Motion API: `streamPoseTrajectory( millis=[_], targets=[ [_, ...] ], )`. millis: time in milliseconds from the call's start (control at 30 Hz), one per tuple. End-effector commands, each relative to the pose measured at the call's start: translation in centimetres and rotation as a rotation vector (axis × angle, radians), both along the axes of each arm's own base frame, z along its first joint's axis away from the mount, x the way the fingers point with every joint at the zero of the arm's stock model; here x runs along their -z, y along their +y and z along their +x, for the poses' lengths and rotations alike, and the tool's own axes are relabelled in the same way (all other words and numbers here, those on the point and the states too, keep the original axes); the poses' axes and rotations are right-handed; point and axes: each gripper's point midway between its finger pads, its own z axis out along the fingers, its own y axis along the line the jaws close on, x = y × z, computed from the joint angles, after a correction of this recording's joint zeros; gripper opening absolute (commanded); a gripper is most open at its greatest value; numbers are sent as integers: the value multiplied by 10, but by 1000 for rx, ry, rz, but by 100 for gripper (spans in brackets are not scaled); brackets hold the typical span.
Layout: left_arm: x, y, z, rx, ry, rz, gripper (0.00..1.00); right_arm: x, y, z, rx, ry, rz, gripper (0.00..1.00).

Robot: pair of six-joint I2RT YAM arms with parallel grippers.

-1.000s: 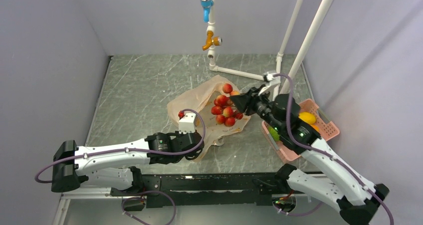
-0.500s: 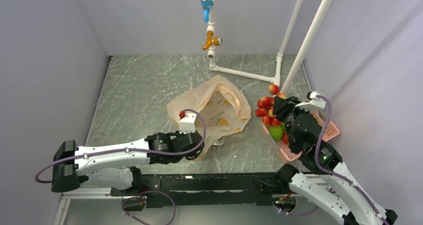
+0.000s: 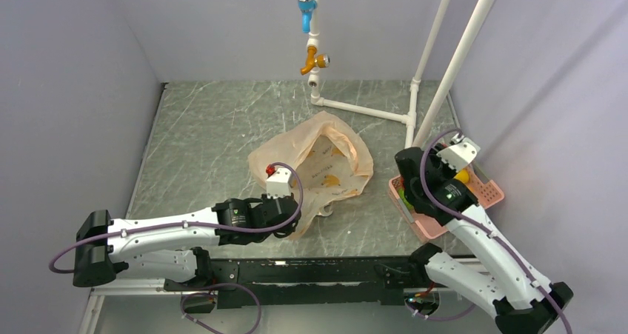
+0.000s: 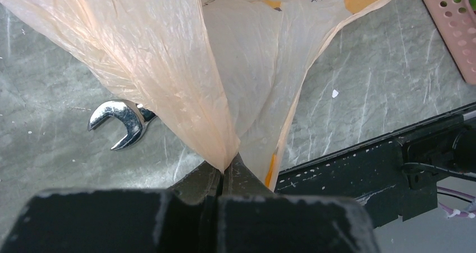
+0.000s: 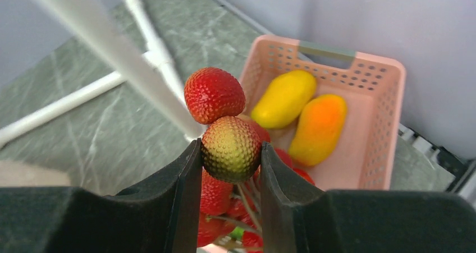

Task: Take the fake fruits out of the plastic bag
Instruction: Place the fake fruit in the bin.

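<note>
I'm clamping right gripper (image 5: 229,148) on one hard, slick berry (image 5: 231,152) of the light, floppy-stemmed bunch (image 5: 215,93) hanging over the basket (image 5: 386,99), left gripper (image 4: 224,168) pinching the thin limp bag (image 4: 168,68) at its gathered edge.

Peach plastic bag (image 3: 326,164), pink basket (image 5: 387,96)

right claw (image 5: 230,147) clamps the fruit bunch (image 5: 215,95) over a pink basket (image 5: 386,114) holding yellow fruit (image 5: 283,99)
</note>
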Motion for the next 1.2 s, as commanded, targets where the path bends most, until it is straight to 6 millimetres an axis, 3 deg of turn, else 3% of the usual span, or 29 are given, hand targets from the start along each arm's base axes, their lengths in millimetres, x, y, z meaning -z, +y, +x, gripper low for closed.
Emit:
streamPoseTrajectory(
  millis=[0, 167, 367, 400, 467, 567, 700, 833, 967, 1167],
  targets=[
    [-12, -3, 0, 8, -5, -41, 0, -9, -28, 5, 129, -46, 73, 0],
    [-15, -1, 2, -8, -18, -47, 0, -7, -59, 11, 241, -81, 127, 0],
    [-18, -11, 3, 11, -10, -39, 0, -3, -80, 16, 358, -101, 123, 0],
    [-17, -12, 3, 15, -5, -29, 0, 4, -82, 18, 362, -91, 123, 2],
    [-15, -15, 3, 22, 0, -13, 0, 26, -82, 22, 355, -47, 144, 20],
    [-11, -17, 2, 26, 10, 4, 0, 42, -78, 27, 336, -8, 189, 54],
    [-8, -17, 1, 22, 16, 4, 0, 38, -74, 31, 308, 5, 206, 73],
    [-9, -13, 2, 12, 8, 2, 0, 25, -68, 33, 261, -7, 222, 80],
    [-8, -11, 2, 7, 6, -4, 0, 13, -54, 36, 189, -13, 234, 80],
    [-5, -11, 1, 11, 16, 5, 0, 9, -9, 48, -70, -14, 281, 78]
  ],
)
